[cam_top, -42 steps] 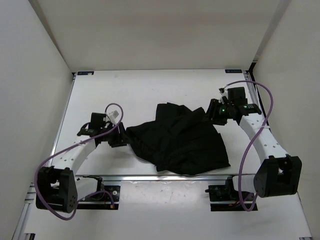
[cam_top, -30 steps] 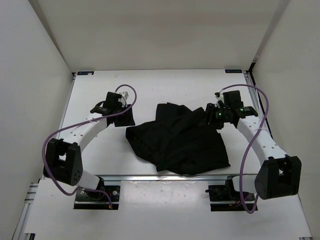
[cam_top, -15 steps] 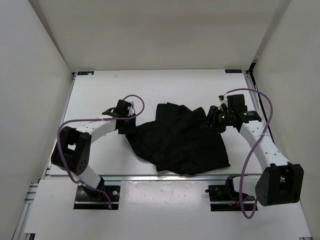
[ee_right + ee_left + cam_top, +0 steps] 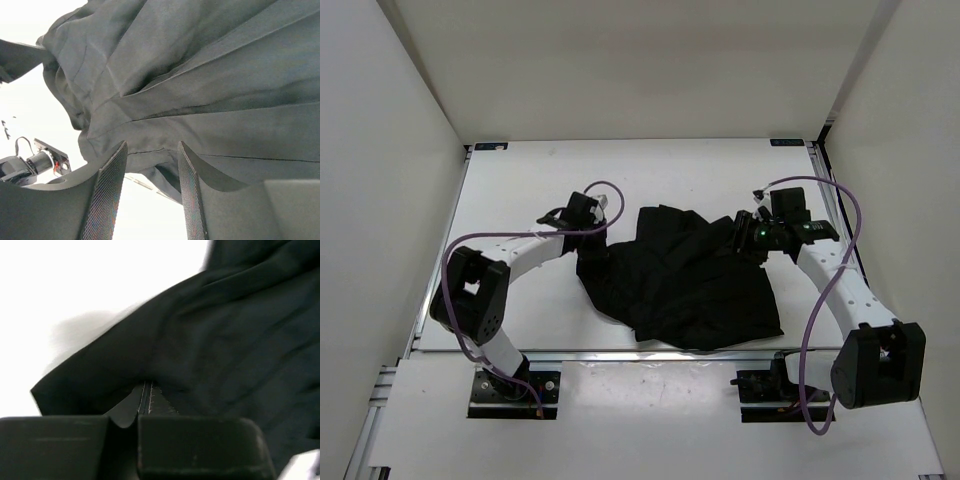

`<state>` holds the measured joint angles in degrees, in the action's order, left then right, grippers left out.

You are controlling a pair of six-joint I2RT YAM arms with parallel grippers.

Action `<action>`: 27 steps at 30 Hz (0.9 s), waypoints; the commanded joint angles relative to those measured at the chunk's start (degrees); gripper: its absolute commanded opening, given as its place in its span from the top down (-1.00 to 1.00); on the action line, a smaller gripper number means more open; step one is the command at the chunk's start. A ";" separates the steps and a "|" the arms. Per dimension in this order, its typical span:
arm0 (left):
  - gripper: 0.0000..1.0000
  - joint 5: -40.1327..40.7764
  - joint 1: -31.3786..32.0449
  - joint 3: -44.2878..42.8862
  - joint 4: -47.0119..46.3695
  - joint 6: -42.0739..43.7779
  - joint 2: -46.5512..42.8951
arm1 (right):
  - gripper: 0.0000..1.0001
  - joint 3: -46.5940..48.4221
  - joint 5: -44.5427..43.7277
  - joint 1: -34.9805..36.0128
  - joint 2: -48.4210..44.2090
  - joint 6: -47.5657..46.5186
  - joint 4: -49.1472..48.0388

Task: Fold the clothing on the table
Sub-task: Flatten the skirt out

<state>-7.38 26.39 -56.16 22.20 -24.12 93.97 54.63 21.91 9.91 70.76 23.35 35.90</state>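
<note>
White bench (image 4: 520, 190) with silver rails, plain white walls on three sides. Both arms are reaching in from the near edge.

The clothing (image 4: 690, 280) is a rumpled black heap, centre to right of centre on the bench and nearer the front rail than the back. It isn't flat. A narrower lobe points toward the back, a wider mass spreads toward the near edge, and the pleats run in several directions.

Left claw (image 4: 588, 245) sits at the garment's left edge, with the arm bent sharply back on itself. On the left wrist cam, the claw (image 4: 145, 397) has its fingers pressed together, only a thin seam between the tips. Black cloth (image 4: 225, 340) lies right against the tips and fills most of that view, with bare bench (image 4: 75, 280) in the upper left. I can't tell whether any fabric is caught between the fingers. It's dark on dark and blurred.

Right claw (image 4: 740, 235) is at the garment's upper right edge. On the right wrist cam, the claw (image 4: 151, 145) has its fingers (image 4: 107, 195) apart. Pleated cloth (image 4: 200, 75) shows through the gap and past it. Nothing is clamped there as far as I can see, and I can't tell whether the tips touch the fabric.

A purple cable (image 4: 820, 290) loops along the right arm, and another (image 4: 605, 190) arcs over the left wrist.
</note>
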 commanded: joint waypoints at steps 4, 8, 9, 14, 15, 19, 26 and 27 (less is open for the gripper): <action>1.00 -7.73 0.50 -22.18 3.62 -0.76 0.15 | -0.01 2.06 2.78 0.37 0.69 0.81 -2.41; 1.00 -12.74 -2.65 -39.25 8.12 -0.67 1.30 | 0.00 2.24 3.04 1.42 1.75 0.82 -2.94; 1.00 -13.45 -3.36 -40.59 8.39 -0.40 1.30 | -0.02 2.49 3.05 1.86 2.27 0.99 -3.03; 0.56 -15.21 -6.09 -31.87 6.55 -1.27 -0.80 | -0.01 2.85 3.75 2.31 3.59 0.90 -3.29; 0.41 -16.26 -6.44 -28.77 4.46 -2.41 -1.59 | -0.01 3.02 3.49 2.57 3.94 1.08 -3.29; -0.06 -13.73 -3.73 -12.32 2.76 -3.31 -6.42 | 0.00 2.76 4.01 1.78 3.51 0.73 -2.85; -0.53 -14.50 2.16 -2.38 8.56 -1.81 -8.02 | 0.00 2.85 4.37 0.55 4.64 -0.50 -1.18; -0.54 -14.59 2.87 -1.94 9.61 -1.46 -7.32 | 0.01 3.28 4.45 0.81 4.65 -0.59 -0.92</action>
<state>-20.53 27.83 -58.26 30.48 -26.59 88.95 55.07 24.88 10.63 74.78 23.59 34.22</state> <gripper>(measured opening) 0.757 0.499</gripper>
